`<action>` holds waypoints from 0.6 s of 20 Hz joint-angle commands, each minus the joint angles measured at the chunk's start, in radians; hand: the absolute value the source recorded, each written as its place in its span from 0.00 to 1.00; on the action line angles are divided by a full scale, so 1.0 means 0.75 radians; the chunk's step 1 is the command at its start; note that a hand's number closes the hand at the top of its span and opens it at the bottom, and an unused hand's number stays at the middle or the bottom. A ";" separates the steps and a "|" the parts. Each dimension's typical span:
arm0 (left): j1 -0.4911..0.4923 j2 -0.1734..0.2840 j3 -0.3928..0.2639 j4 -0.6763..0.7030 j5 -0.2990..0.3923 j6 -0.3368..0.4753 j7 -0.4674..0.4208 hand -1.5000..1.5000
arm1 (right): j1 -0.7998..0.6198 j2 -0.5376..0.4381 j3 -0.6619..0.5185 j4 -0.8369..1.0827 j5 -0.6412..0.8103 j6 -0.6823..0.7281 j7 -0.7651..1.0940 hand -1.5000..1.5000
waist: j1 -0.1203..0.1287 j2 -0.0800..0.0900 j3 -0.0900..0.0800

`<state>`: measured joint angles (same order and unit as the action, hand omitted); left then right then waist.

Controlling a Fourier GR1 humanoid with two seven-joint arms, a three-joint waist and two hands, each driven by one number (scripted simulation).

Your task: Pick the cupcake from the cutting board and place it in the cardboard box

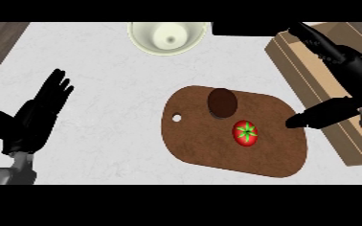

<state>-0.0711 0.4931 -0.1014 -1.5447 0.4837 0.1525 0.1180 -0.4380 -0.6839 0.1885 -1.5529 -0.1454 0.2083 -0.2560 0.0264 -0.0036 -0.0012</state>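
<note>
I look steeply down at a pale marbled table. Near the middle lies a brown wooden cutting board with rounded corners and a small hole at its left end. On the board sits the cupcake, a dark brown round shape near the board's upper edge, and just beside it, lower and to the right, a red tomato with a green star-shaped stem. My right robot hand hangs at the right side, released and holding nothing, its fingers spread wide: the upper fingers reach over the cardboard box, and the thumb tip is over the board's right edge, apart from the cupcake. The box lies along the table's right side, just beside the board. My left robot hand rests at the left edge, open, fingers pointing up. A cream-coloured bowl stands at the top, above the board.
</note>
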 commanded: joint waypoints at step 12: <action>0.050 0.016 0.061 -0.099 0.013 -0.015 0.071 0.50 | -0.398 0.008 0.412 -0.094 0.366 0.385 0.816 0.00 | -0.012 0.002 0.000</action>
<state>-0.0594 0.4969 -0.0825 -1.5839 0.4803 0.1484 0.1523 -0.6912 -0.7289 0.4565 -1.6305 0.1112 0.4245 0.2290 0.0221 -0.0022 -0.0024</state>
